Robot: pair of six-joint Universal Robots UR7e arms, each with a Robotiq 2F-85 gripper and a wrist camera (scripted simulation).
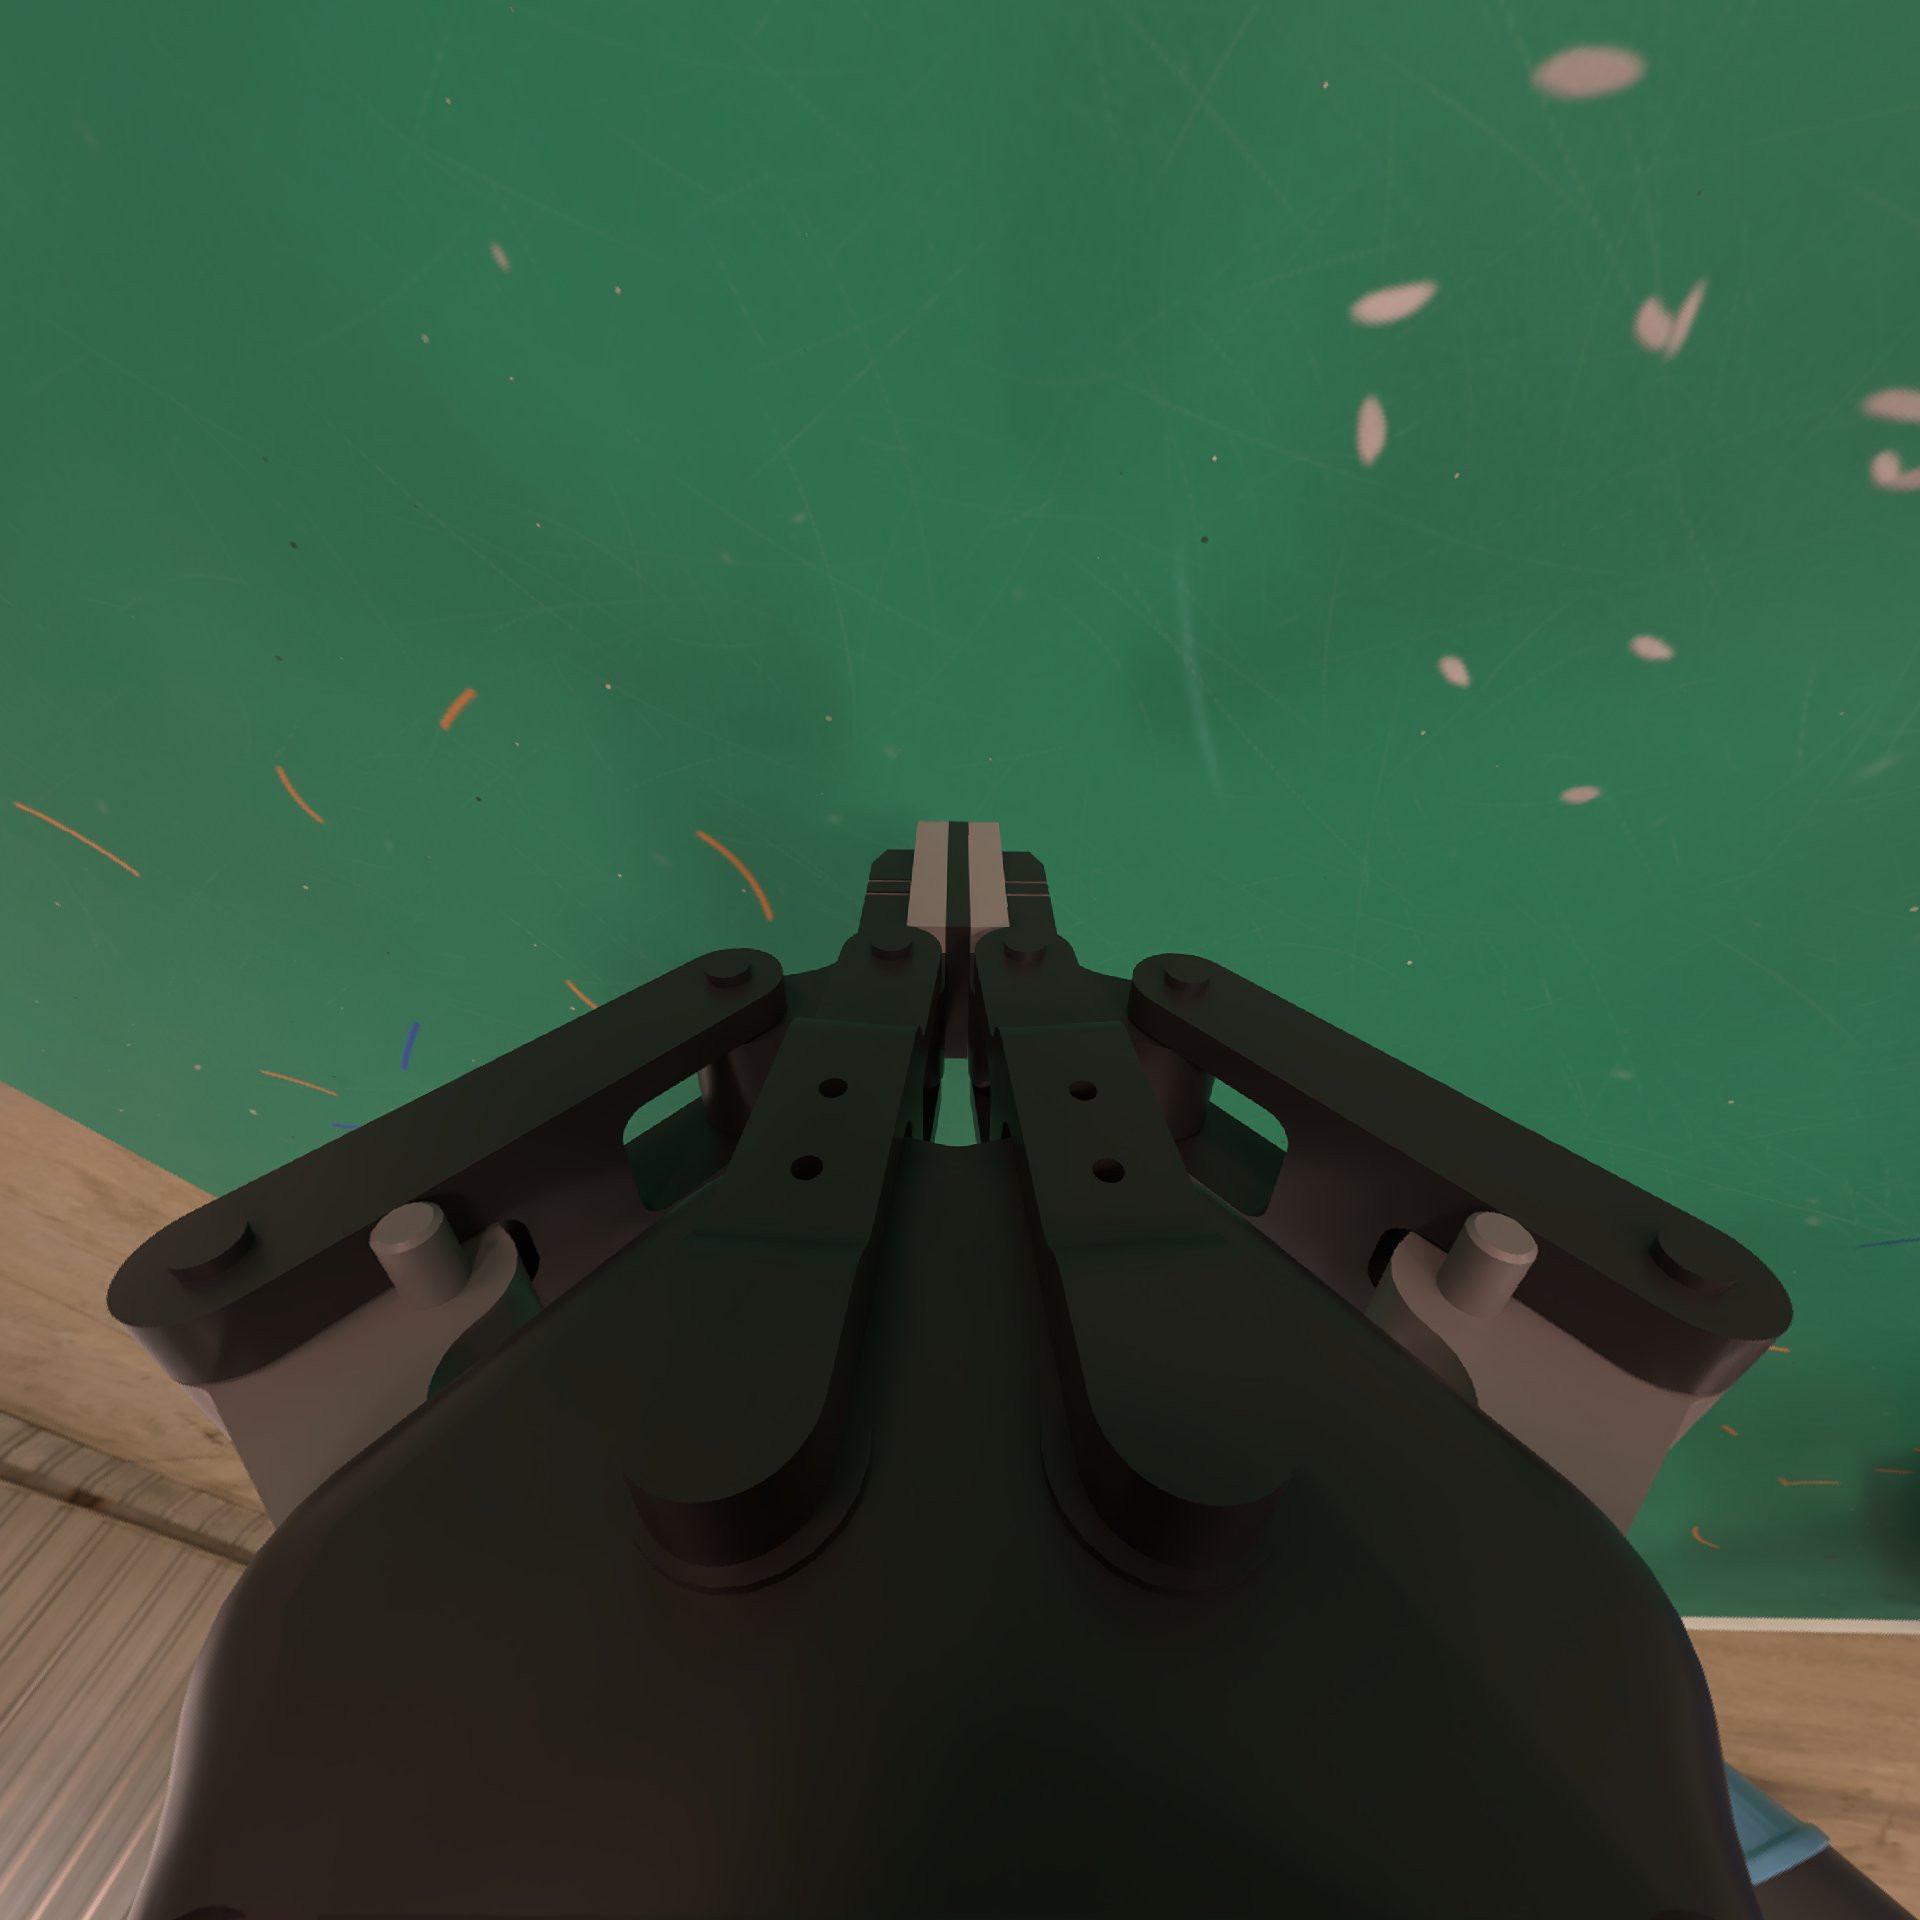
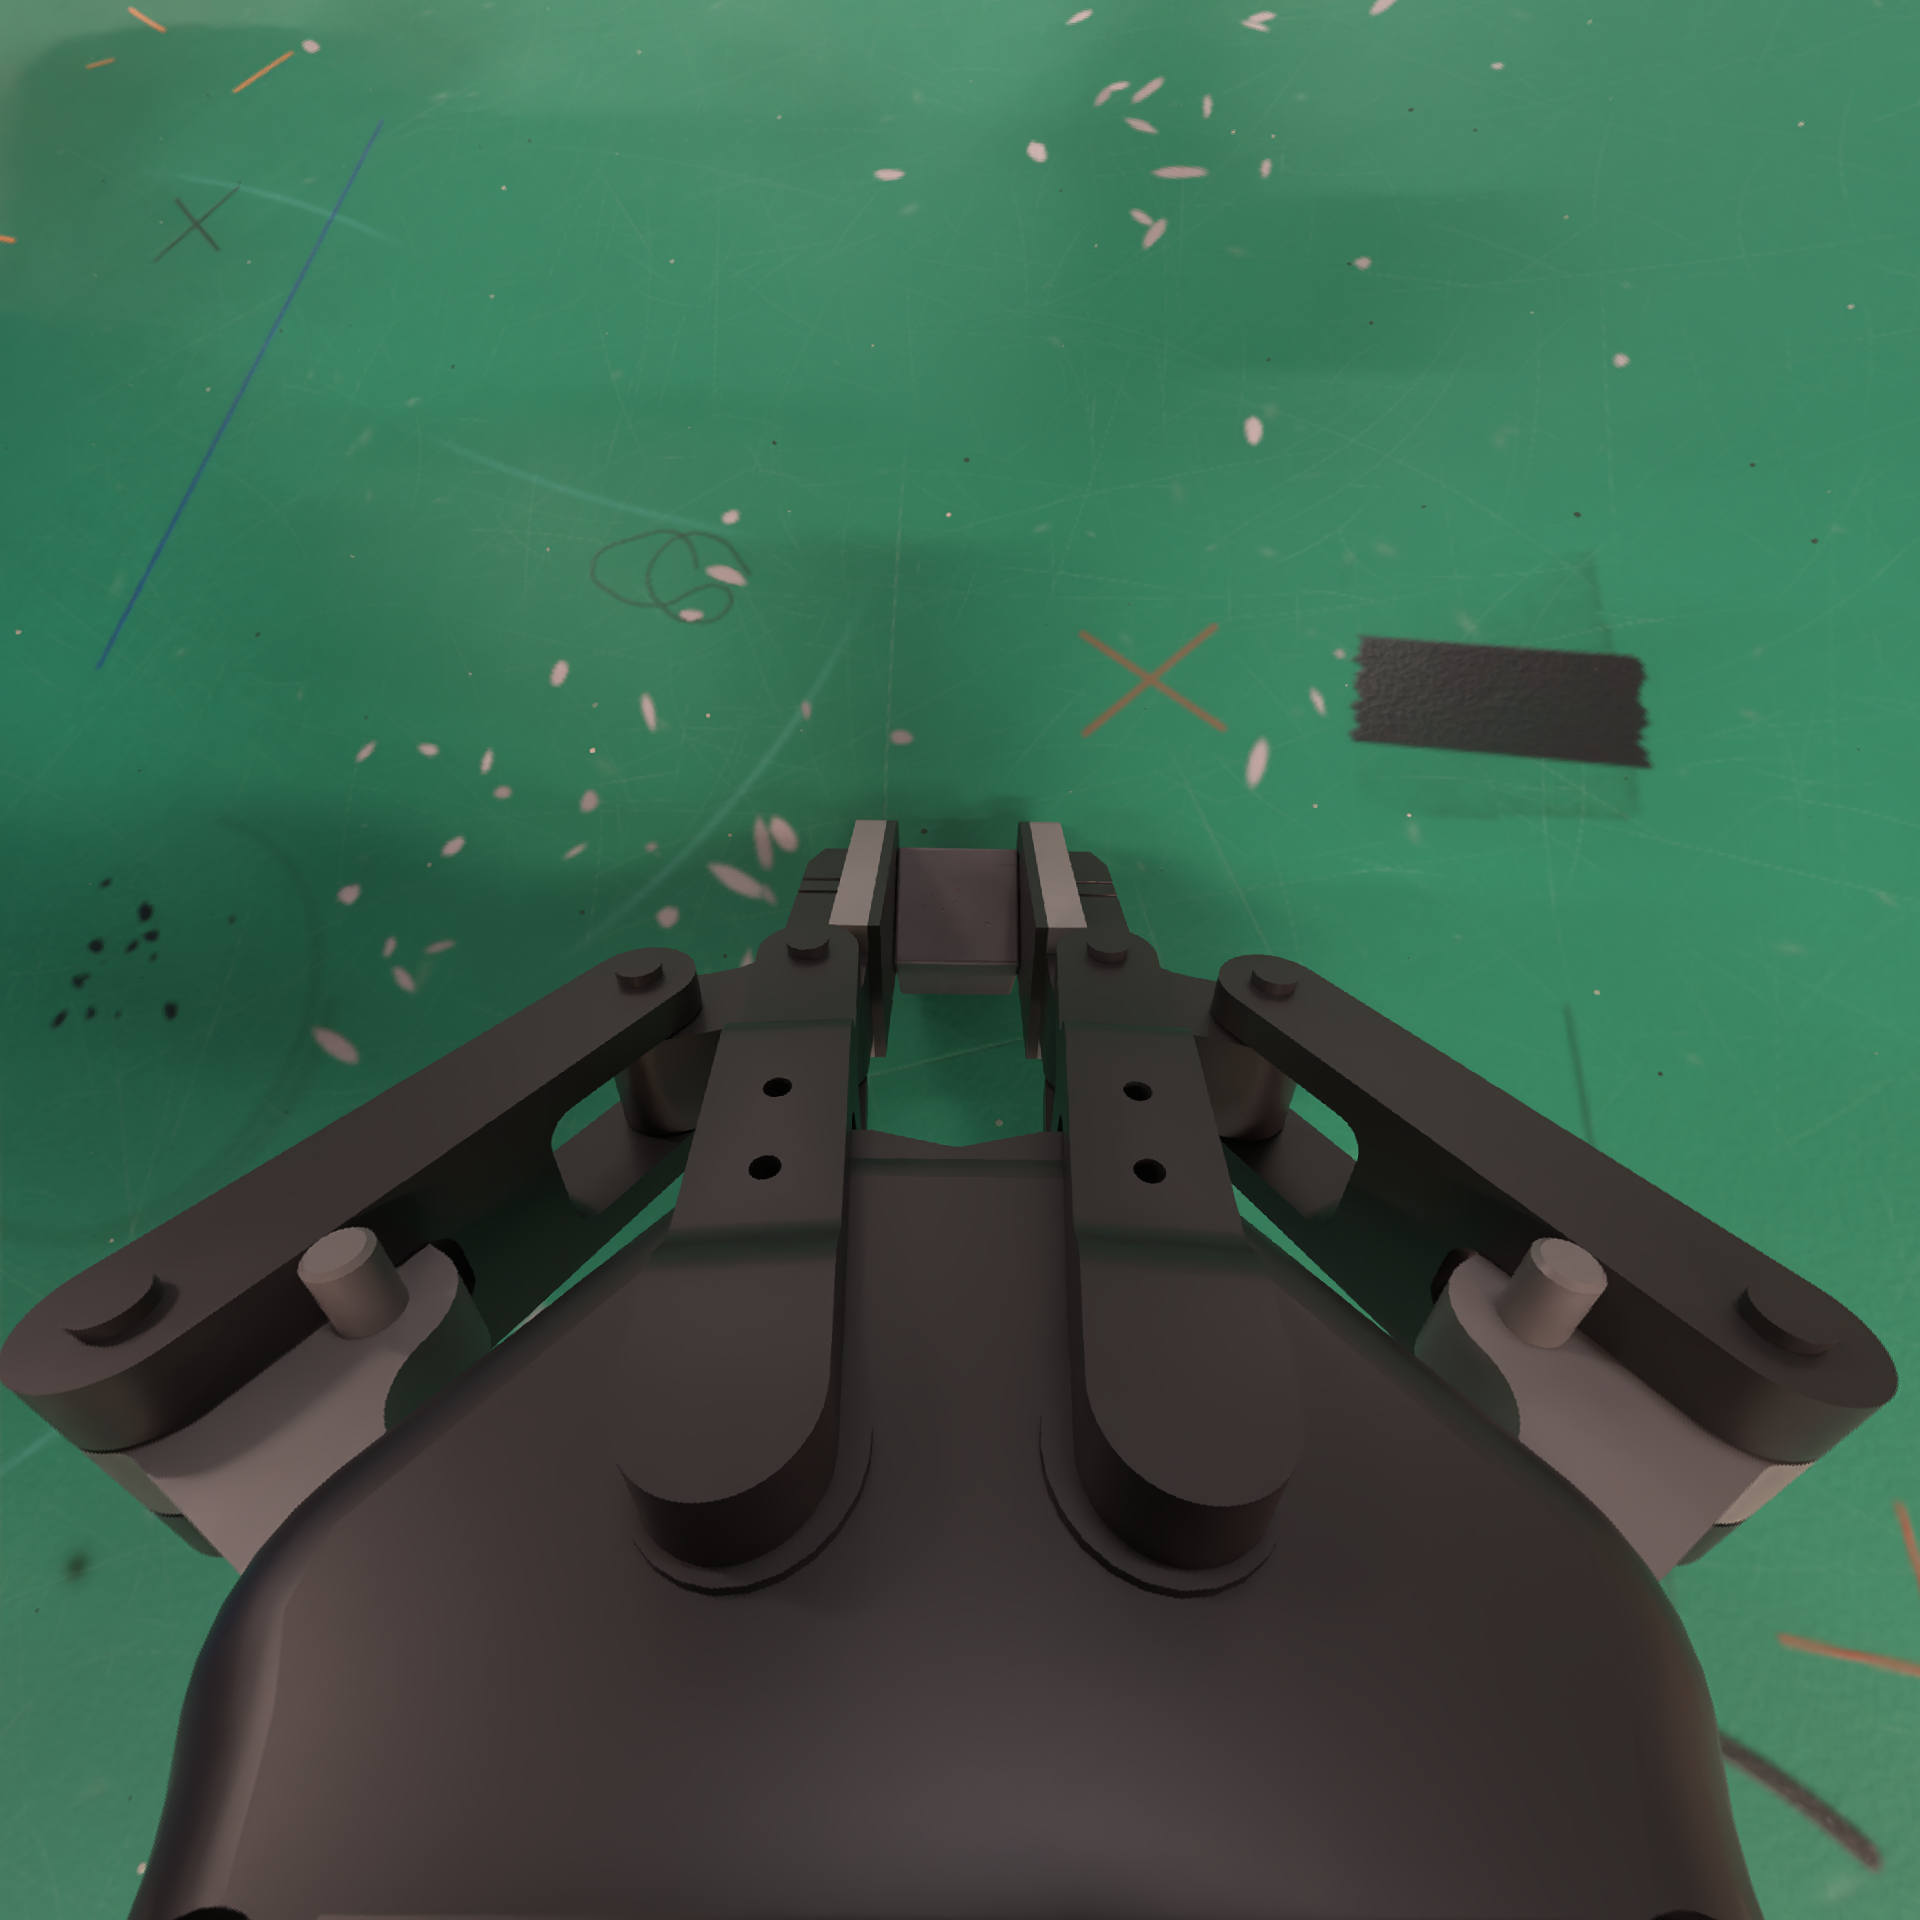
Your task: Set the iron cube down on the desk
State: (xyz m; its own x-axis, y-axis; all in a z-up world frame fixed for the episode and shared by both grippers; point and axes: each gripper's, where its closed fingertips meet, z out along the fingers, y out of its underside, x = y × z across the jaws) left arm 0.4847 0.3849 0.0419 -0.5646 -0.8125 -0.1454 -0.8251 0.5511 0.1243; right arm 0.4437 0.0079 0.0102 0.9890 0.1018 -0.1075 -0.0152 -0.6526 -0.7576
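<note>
Desk covered by a green mat, scratched and flecked with pale chips, orange and blue pen strokes, a scribbled loop and black specks at left. A strip of black tape lies flat on the mat, right of an orange X mark. In the left wrist view the mat ends over bare wood at lower left.

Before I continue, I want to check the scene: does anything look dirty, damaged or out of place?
The green mat is scratched, pen-marked and strewn with pale flecks, and a torn strip of black tape is stuck on it. The iron cube sits squarely in the right gripper.
</note>
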